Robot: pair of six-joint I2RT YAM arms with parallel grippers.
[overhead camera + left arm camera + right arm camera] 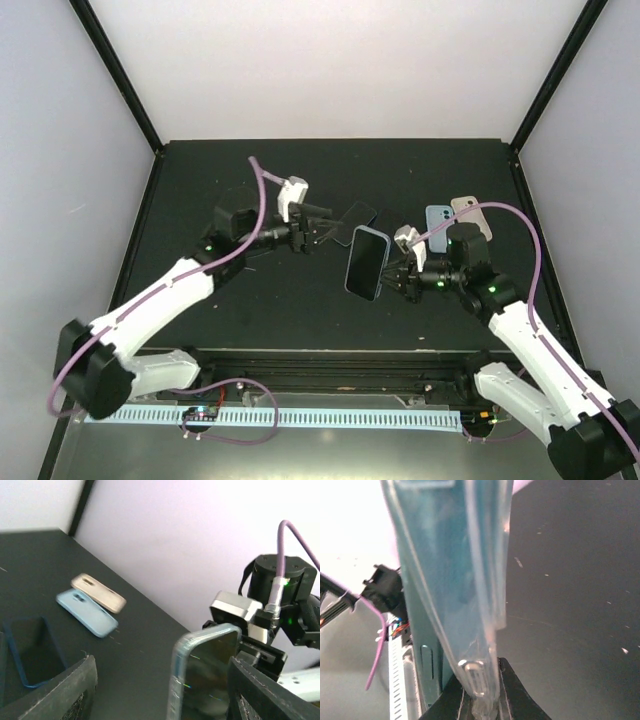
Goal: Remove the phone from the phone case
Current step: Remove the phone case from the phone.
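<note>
A phone in a clear bluish case (366, 262) is held up above the table, screen toward the left arm. My right gripper (397, 276) is shut on its right-hand end. In the right wrist view the case (455, 570) shows edge-on, pinched between the fingers (512, 692) at the bottom. My left gripper (325, 233) is open and empty, a little to the left of the phone and behind it. In the left wrist view the cased phone (207, 672) stands ahead of the open gripper (162, 690), nearer the right finger (265, 690), without touching it.
A dark, blue-rimmed phone or case (357, 218) lies flat near the left gripper and also shows in the left wrist view (30, 650). A light blue case (438, 220) and a beige case (468, 208) lie at the back right, behind the right arm.
</note>
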